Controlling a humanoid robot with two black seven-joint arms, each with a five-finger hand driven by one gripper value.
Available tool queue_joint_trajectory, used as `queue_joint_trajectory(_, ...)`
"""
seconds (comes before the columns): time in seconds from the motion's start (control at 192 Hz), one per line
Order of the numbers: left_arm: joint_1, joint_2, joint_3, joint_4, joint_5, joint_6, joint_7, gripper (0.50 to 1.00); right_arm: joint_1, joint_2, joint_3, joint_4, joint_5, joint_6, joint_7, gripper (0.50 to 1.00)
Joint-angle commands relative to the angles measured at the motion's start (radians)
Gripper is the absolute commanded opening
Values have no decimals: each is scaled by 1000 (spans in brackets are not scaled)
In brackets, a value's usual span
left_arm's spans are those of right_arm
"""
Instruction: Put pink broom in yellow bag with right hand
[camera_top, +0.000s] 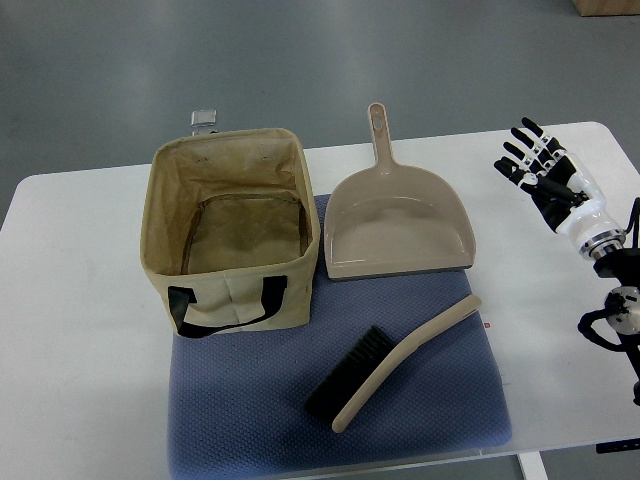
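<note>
Your right hand (535, 165) hovers beyond the far right corner of the blue quilted mat (250, 420), fingers spread and holding nothing; the left hand is out of view. The pinkish-beige plastic hand broom with black bristles (400, 362) lies flat on that mat's near right part, apart from the tan fabric bag with black handles (228, 232) at the mat's far left corner. Its long axis runs diagonally: handle tip toward the mat's right edge, bristle end toward the near middle. Bring the hand down over the bare handle, well clear of the beige plastic dustpan (400, 222) at the mat's far right corner, and close across the shaft, not along it.
</note>
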Motion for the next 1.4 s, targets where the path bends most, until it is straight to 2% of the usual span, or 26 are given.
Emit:
queue_joint_trajectory(0.0, 0, 0, 0, 0, 0, 0, 0, 1000, 4, -8, -13, 7, -8, 9, 0, 928)
queue_joint_trajectory(0.208, 0, 0, 0, 0, 0, 0, 0, 1000, 19, -34, -13, 10, -149, 107, 37, 928)
queue_joint_trajectory(0.437, 0, 0, 0, 0, 0, 0, 0, 1000, 56, -100, -36, 37, -350, 193, 137, 928)
queue_joint_trajectory(0.551, 0, 0, 0, 0, 0, 0, 0, 1000, 86, -166, -107, 72, -421, 199, 193, 928)
queue_joint_trajectory(0.78, 0, 0, 0, 0, 0, 0, 0, 1000, 140, -310, -302, 184, -516, 170, 282, 926)
queue_joint_trajectory(1.014, 0, 0, 0, 0, 0, 0, 0, 1000, 195, -424, -490, 276, -686, 46, 367, 928)
queue_joint_trajectory(1.144, 0, 0, 0, 0, 0, 0, 0, 1000, 209, -473, -561, 313, -748, 12, 382, 926)
queue_joint_trajectory(1.393, 0, 0, 0, 0, 0, 0, 0, 1000, 209, -497, -630, 348, -875, -46, 384, 926)
